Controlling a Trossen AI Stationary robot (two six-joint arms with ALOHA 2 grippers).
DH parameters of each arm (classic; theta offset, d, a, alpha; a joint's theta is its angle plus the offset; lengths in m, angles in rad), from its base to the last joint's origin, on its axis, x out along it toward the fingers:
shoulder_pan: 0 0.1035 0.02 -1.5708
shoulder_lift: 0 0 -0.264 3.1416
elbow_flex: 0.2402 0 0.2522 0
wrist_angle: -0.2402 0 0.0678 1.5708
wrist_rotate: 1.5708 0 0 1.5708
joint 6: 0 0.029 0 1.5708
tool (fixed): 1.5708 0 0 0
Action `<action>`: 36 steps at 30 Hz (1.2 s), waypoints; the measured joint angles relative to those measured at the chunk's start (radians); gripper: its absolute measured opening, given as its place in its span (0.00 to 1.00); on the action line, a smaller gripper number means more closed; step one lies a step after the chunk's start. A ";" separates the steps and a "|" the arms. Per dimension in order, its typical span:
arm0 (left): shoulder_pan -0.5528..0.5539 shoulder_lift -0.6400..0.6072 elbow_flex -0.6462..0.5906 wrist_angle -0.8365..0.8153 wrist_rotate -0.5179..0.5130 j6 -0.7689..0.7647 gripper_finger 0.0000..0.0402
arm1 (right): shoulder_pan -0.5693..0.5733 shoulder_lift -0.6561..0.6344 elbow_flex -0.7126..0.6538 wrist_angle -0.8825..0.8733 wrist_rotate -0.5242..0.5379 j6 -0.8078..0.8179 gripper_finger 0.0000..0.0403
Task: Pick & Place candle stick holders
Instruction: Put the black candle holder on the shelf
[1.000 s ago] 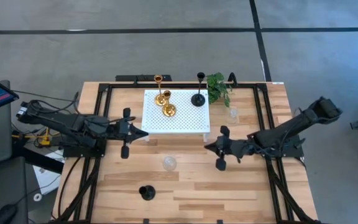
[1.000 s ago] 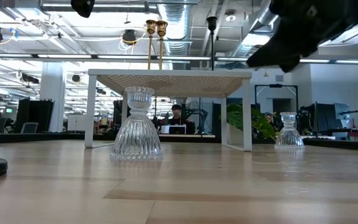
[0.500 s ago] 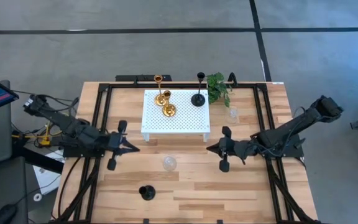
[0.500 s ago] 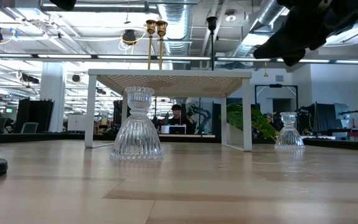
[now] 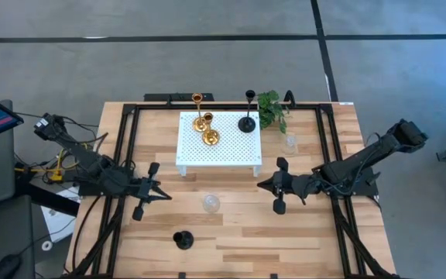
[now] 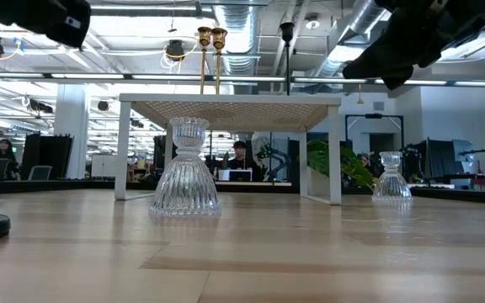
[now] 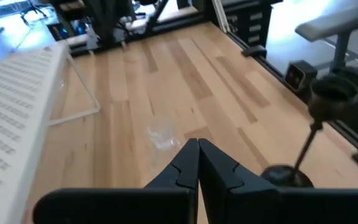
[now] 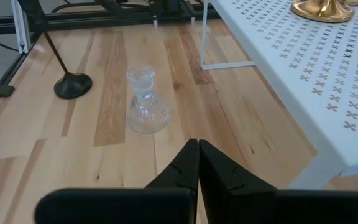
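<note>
High view first: I am seeing the left gripper (image 5: 161, 194) hovering shut and empty over the table's left side, and the right gripper (image 5: 262, 184) likewise pinched closed, holding nothing, just below the white stand (image 5: 219, 140). Two gold holders (image 5: 204, 124) and one black holder (image 5: 247, 112) are standing on that stand. A clear holder (image 5: 210, 203) is sitting between the grippers, another black holder (image 5: 183, 239) near the front edge, a second clear one (image 5: 290, 142) beside the plant (image 5: 272, 108). Low view is showing the nearer clear holder upright (base flat on the wood). Both wrist views are showing fingers pressed together.
</note>
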 joint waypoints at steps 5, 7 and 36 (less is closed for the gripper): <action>-0.026 0.000 -0.022 0.014 0.000 -0.001 0.01 | 0.004 0.000 0.000 0.000 0.000 0.001 0.00; -0.038 0.000 -0.030 0.021 0.000 -0.004 0.01 | 0.004 0.000 0.000 0.000 0.000 0.001 0.00; -0.076 0.001 -0.207 0.156 -0.014 -0.027 0.01 | 0.002 0.000 0.000 0.000 0.000 -0.007 0.00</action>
